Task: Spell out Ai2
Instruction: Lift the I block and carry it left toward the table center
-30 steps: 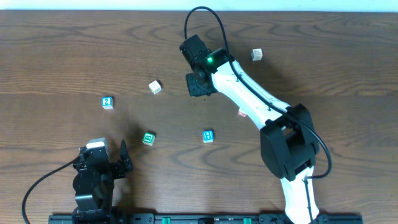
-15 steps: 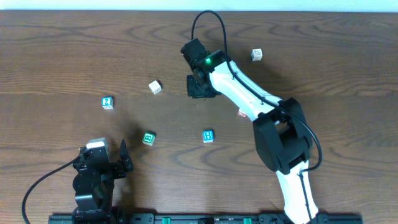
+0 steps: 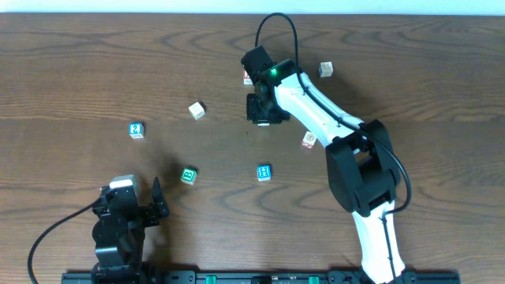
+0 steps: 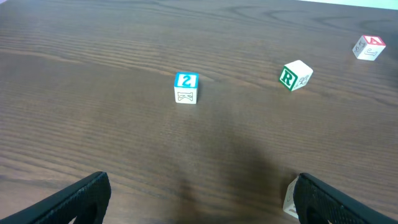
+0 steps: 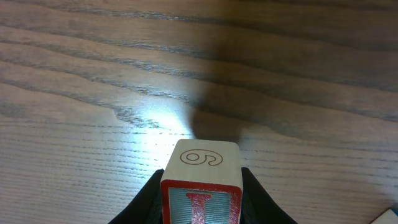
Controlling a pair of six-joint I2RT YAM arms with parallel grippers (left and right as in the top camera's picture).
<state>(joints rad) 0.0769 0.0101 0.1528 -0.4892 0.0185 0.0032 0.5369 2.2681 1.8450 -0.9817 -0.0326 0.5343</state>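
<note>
My right gripper [image 3: 264, 108] [image 5: 201, 208] is shut on a red-bordered "I" block [image 5: 201, 167] with a 6 on its upper face, held just above the table; the overhead view hides the block. A red "A" block [image 3: 247, 76] [image 4: 369, 46] lies just behind and left of that gripper. A blue "2" block [image 3: 136, 129] [image 4: 186, 87] lies at the left. My left gripper [image 3: 132, 211] [image 4: 199, 202] is open and empty near the front edge.
A green "R" block [image 3: 196, 110] [image 4: 295, 74] lies mid-left. A green block [image 3: 188, 175], a blue block [image 3: 263, 172], a red-and-white block [image 3: 309, 140] and a pale block [image 3: 326, 69] are scattered around. A pale block corner [image 4: 288, 200] sits by my left gripper's right finger.
My right gripper has moved to the right with the block, uncovering the red "A" block behind it. The left arm has not moved.
</note>
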